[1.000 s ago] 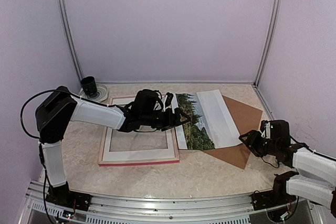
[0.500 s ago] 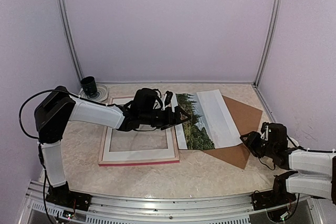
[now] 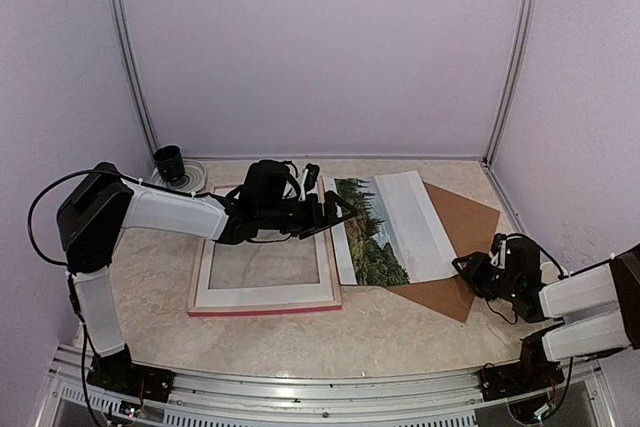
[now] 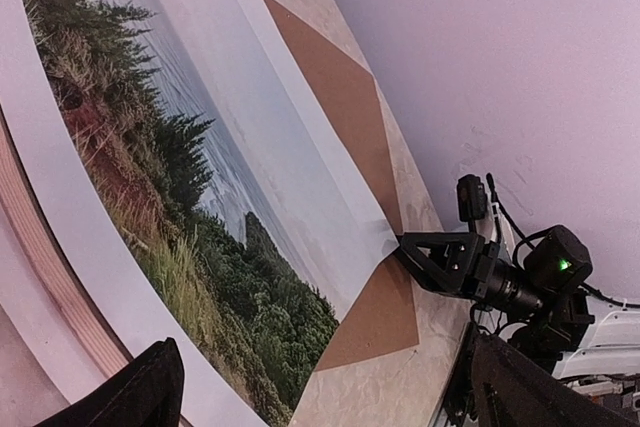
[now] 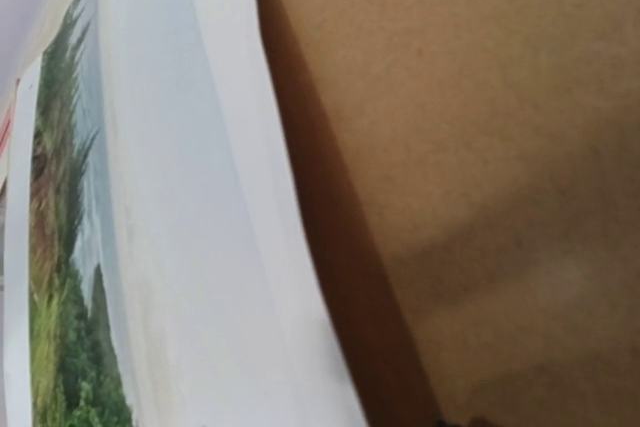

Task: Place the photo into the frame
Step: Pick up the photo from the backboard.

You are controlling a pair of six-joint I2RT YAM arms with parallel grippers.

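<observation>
Left hand (image 3: 330, 202) spread beside rectangular paper landscape photo (image 3: 395, 222); right hand (image 3: 470, 269) at its corner, grip unclear: pinch margin only.

A thin rectangular pink-red picture frame (image 3: 264, 305) lies flat on the marbled desk (image 3: 400, 332), left of centre, with a white cut-out mat border (image 3: 262, 293) inside its outline. Just to its right lies the rectangular paper landscape photo (image 3: 385, 227), its left edge meeting the frame's right rail. The photo's right part rests on a brown backing board (image 3: 465, 212), which reaches out further right and nearer. Behind the frame, in the far left corner, a dark cup (image 3: 169, 161) stands on a round dish (image 3: 190, 179). The left hand (image 3: 338, 217) is above the frame's far right corner. The right hand (image 3: 470, 272) is at the photo's near right corner.
</observation>
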